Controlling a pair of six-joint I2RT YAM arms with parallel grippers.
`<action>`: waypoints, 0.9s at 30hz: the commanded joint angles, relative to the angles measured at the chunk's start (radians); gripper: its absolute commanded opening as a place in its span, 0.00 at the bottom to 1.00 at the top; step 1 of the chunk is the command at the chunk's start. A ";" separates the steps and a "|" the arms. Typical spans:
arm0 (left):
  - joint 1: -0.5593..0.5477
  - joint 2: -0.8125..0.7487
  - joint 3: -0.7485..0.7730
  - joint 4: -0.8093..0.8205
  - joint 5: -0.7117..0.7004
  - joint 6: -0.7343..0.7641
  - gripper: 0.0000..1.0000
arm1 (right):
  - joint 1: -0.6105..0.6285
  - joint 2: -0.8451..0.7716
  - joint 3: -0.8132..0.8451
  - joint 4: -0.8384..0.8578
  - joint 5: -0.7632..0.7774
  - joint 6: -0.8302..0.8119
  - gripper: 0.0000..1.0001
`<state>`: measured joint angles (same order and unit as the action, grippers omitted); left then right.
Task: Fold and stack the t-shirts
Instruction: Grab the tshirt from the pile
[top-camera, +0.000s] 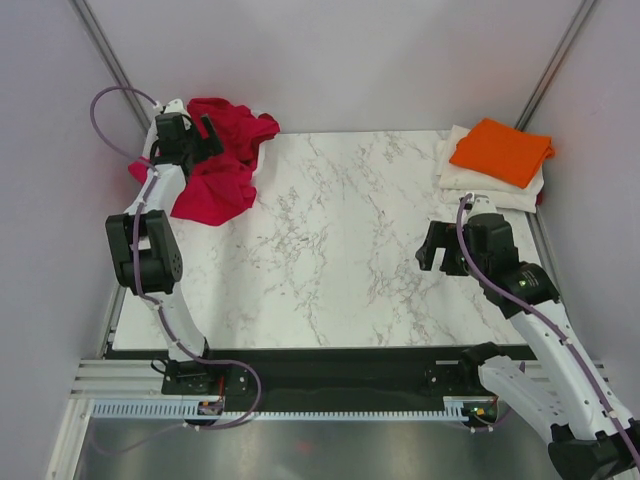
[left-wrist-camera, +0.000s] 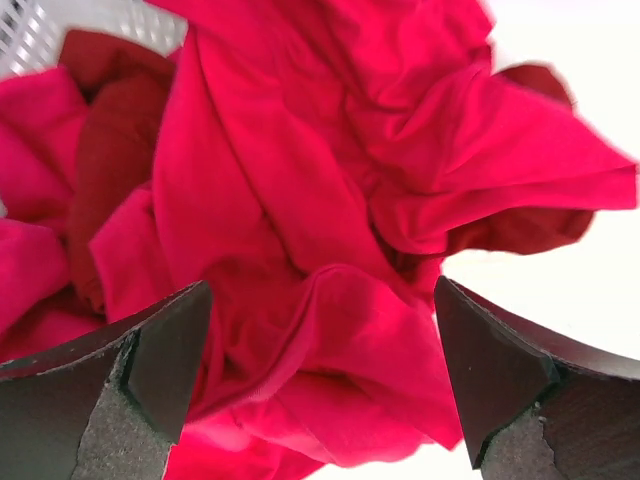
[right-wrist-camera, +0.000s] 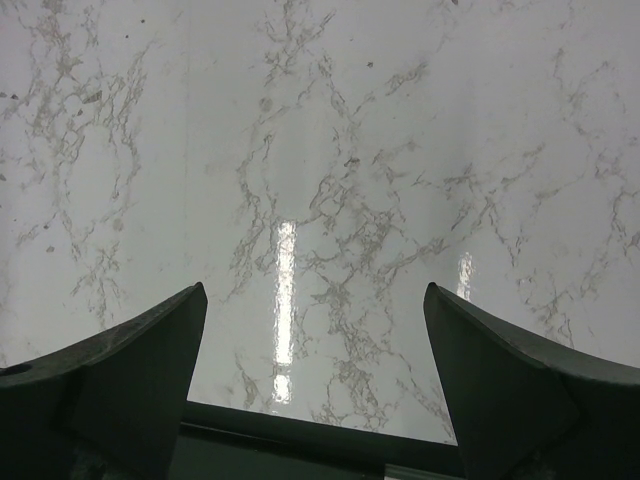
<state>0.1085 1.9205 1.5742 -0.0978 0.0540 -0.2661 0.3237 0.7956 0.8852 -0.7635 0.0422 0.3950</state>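
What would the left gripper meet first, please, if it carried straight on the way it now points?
The left gripper would most likely meet the crumpled crimson red t-shirt, which fills its wrist view between the open fingers; the distance is hard to judge.

Unfolded and crumpled together at the far left, a soft crimson red t-shirt (top-camera: 235, 125) bunches up at the back. A magenta-pink t-shirt (top-camera: 212, 192) spills nearer, and a dark maroon t-shirt (left-wrist-camera: 112, 165) is wedged among their folds. At the far right, a neatly folded orange t-shirt (top-camera: 500, 150) lies flat on a folded cream-white t-shirt (top-camera: 510, 190).
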 joint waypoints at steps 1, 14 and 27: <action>-0.006 0.060 0.067 0.004 0.018 0.068 1.00 | 0.002 0.005 0.008 0.024 0.008 -0.012 0.98; -0.023 0.097 0.107 -0.023 0.000 0.091 0.02 | 0.003 0.021 0.006 0.026 0.015 -0.010 0.98; -0.217 -0.299 0.492 -0.108 0.110 0.033 0.02 | 0.002 -0.033 0.008 0.027 0.027 -0.010 0.98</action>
<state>-0.0731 1.8378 1.9079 -0.2394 0.1150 -0.2085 0.3237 0.7998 0.8852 -0.7635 0.0448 0.3950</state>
